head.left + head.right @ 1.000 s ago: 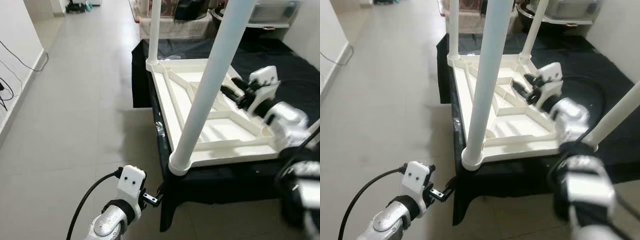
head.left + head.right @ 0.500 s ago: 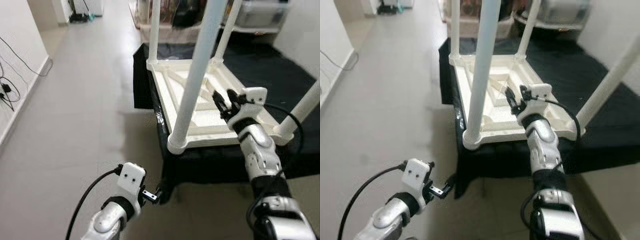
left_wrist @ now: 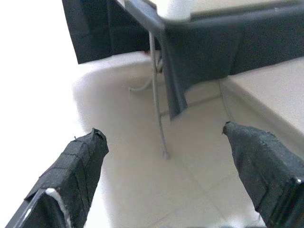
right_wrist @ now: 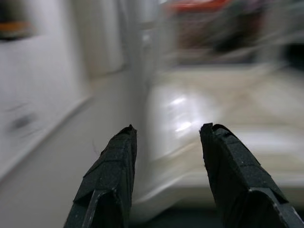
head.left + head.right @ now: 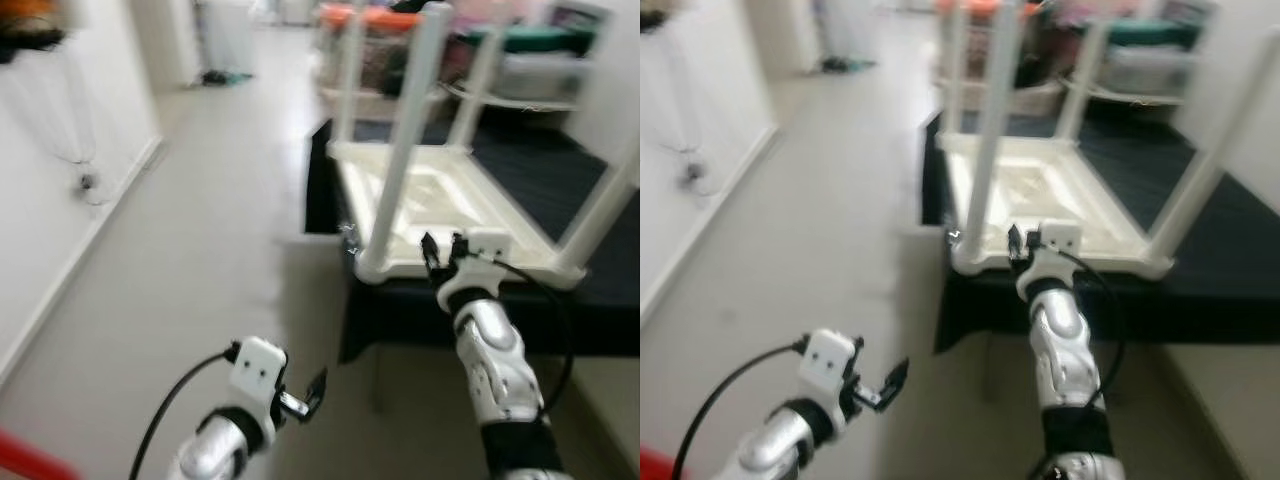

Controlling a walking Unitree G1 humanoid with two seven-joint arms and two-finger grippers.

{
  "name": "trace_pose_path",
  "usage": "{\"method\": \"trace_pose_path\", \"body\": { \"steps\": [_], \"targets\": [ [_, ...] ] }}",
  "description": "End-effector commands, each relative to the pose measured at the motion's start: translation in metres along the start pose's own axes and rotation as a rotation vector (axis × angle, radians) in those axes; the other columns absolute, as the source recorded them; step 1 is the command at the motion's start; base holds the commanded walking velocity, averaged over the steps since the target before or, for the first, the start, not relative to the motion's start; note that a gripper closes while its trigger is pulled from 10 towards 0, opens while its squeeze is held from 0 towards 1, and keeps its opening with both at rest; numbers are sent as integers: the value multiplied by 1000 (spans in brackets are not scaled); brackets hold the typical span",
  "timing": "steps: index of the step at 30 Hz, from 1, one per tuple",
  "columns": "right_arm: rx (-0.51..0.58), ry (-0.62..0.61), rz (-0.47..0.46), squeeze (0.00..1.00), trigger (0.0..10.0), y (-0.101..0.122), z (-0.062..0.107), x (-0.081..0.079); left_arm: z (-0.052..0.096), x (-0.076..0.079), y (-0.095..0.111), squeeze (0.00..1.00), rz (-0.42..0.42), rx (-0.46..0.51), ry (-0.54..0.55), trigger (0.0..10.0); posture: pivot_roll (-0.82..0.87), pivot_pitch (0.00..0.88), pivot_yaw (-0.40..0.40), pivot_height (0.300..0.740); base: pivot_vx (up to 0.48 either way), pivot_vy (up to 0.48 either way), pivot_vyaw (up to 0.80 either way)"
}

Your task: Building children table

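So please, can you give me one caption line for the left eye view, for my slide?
Right hand, open, raised before the upturned white children's table on a black-draped platform; left hand, open, at about platform height over the floor.

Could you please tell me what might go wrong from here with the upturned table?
The white table lies upside down near the edge of the black-covered stand, so a push from the right gripper, open at its near rim, might slide it off. Its near leg stands close beside that gripper and could be knocked.

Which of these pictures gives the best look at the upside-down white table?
The left eye view: the white table lies upside down on a black-draped surface, legs up. The right eye view shows much the same. The right wrist view gives a blurred close-up; the left wrist view catches a corner.
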State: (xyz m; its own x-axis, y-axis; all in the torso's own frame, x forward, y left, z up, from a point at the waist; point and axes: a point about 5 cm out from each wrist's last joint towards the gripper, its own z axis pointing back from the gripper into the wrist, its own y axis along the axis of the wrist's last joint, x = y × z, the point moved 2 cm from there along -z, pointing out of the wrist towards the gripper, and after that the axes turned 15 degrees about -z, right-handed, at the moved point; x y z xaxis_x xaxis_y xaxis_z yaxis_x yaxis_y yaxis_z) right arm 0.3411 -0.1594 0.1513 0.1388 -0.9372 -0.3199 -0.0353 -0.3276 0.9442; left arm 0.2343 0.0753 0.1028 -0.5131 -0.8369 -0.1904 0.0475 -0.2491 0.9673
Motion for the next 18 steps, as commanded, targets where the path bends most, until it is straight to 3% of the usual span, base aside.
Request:
{"method": "trace_pose_path", "body": {
  "steps": [1,5,7,12,18],
  "targets": [
    [-15,24,-13,0,10000,-3,5,-3,-2,-2,3,0,-15,8,7,10000,78,100,-60,740,0,0,0],
    [-49,58,-28,0,10000,-19,20,-15,-3,-3,3,0,-21,9,17,10000,83,98,-59,740,0,0,0],
    [-76,98,-7,0,10000,-35,34,-34,-3,-4,3,0,-43,7,27,10000,82,93,-56,740,0,0,0],
    [-77,124,34,0,10000,-39,39,-44,-4,-5,3,0,-56,5,31,10000,80,90,-53,740,0,0,0],
    [-105,122,33,0,10000,-40,43,-49,-6,-8,-2,0,-60,-18,44,10000,83,86,-50,740,0,-457,0]
  ]
}}
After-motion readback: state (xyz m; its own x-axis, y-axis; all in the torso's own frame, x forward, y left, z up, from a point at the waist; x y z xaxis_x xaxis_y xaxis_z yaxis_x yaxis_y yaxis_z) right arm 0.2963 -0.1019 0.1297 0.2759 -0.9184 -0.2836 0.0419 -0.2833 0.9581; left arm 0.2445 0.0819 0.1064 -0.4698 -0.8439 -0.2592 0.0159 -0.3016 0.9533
